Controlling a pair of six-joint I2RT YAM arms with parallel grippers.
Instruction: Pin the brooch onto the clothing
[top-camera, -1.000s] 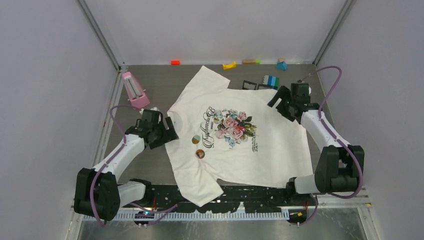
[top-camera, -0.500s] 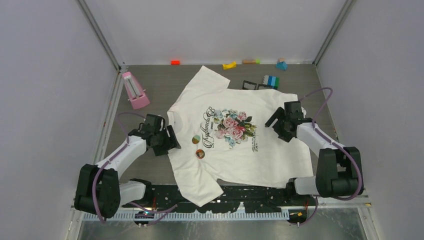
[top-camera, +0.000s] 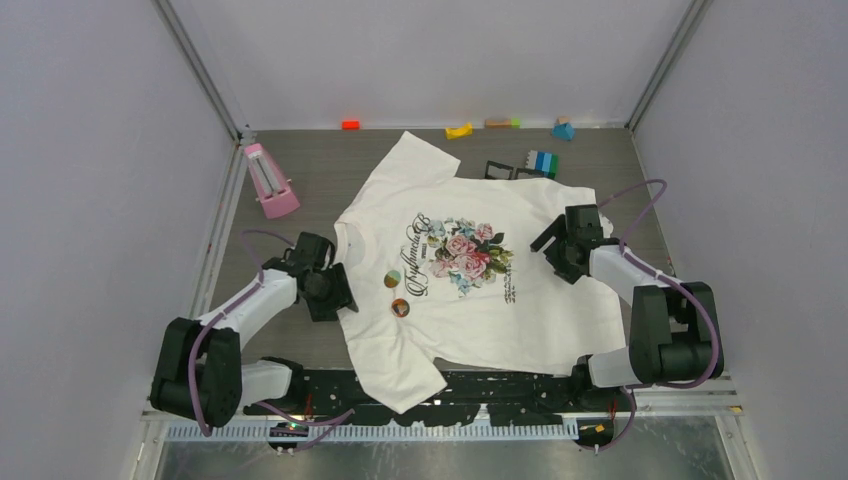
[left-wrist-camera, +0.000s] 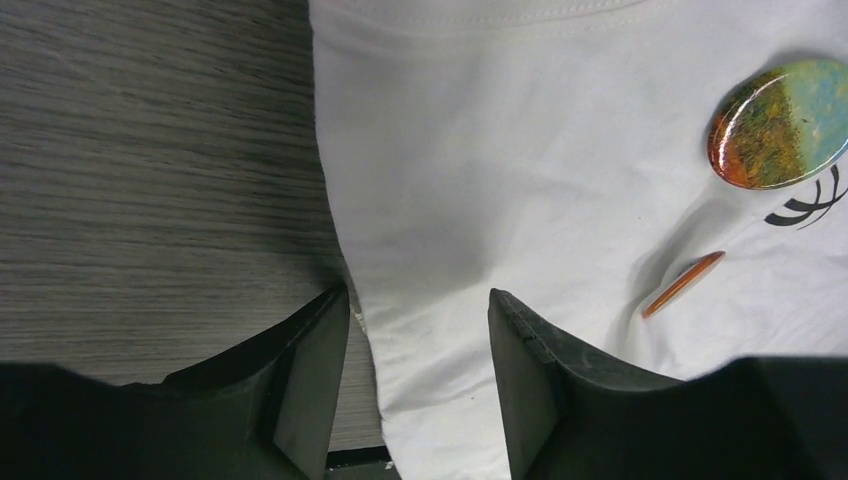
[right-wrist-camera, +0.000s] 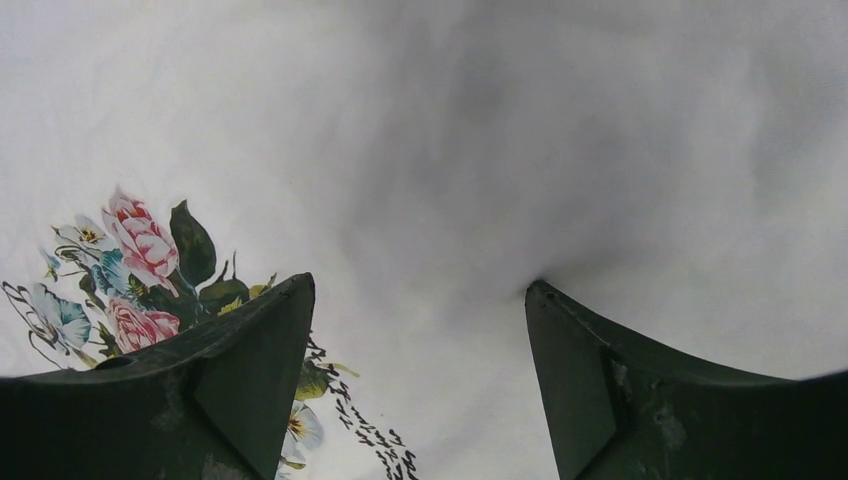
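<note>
The clothing (top-camera: 520, 300), a white T-shirt with a rose print, lies flat across the table. Two round brooches rest on its left chest, a greenish one (top-camera: 393, 279) and an orange one (top-camera: 400, 308). My left gripper (top-camera: 338, 290) stands open astride the shirt's left hem (left-wrist-camera: 360, 300), one finger (left-wrist-camera: 310, 370) over the table and the other (left-wrist-camera: 535, 380) on cloth. In the left wrist view one brooch (left-wrist-camera: 783, 123) lies flat and another (left-wrist-camera: 684, 284) shows edge-on. My right gripper (top-camera: 556, 248) is open, and its fingertips (right-wrist-camera: 560, 330) touch plain cloth beside the print (right-wrist-camera: 140, 270).
A pink object (top-camera: 270, 182) lies at the left. Small coloured blocks sit along the back wall: red (top-camera: 350, 125), yellow (top-camera: 459, 131) and blue (top-camera: 563, 130). A blue-green block stack (top-camera: 543, 162) and black frames (top-camera: 500, 170) stand behind the shirt.
My left gripper slid nearer along the shirt's left edge and its jaws narrowed. My right gripper came down from the shirt's far right corner onto its right side.
</note>
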